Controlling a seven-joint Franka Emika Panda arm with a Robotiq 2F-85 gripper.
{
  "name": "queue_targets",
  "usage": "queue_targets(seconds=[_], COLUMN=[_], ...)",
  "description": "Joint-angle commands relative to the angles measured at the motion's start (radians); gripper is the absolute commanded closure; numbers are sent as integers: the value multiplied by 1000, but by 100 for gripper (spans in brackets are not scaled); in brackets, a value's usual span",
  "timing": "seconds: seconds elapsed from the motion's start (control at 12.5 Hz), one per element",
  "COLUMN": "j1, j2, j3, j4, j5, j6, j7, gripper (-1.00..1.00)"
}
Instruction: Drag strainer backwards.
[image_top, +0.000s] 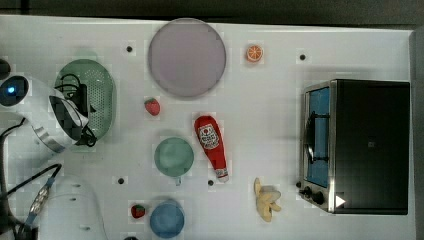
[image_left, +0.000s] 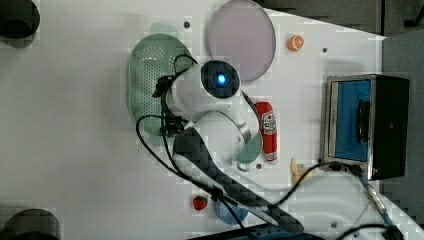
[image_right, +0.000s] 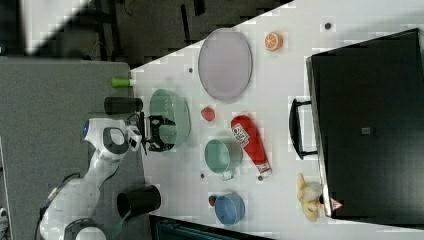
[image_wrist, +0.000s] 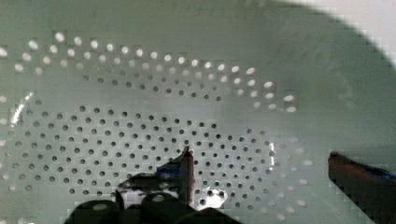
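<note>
Hovering my pincer, spread wide and holding nothing, inside the strainer at the counter's edge on the top view's left, I risk tipping it if I snag one wall.

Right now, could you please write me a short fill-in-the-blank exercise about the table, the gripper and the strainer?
1. The open gripper hangs over the basin of the ____.
2. In the top view, the fruit lying nearest the oven is the ____.
3. The ketchup bottle lies on its ____.
4. The strawberry beside the blue cup is coloured ____.

Missing words: strainer; banana; side; red
</note>
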Motion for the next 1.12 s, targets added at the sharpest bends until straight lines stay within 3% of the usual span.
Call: queue_targets(seconds=[0.08,1.12], j1=[62,197], j2=[-91,-302], j3=[8,1], j4=[-77,-470], j5=[26,89], j6=[22,216], j7=[43,100], gripper=[-100,-100])
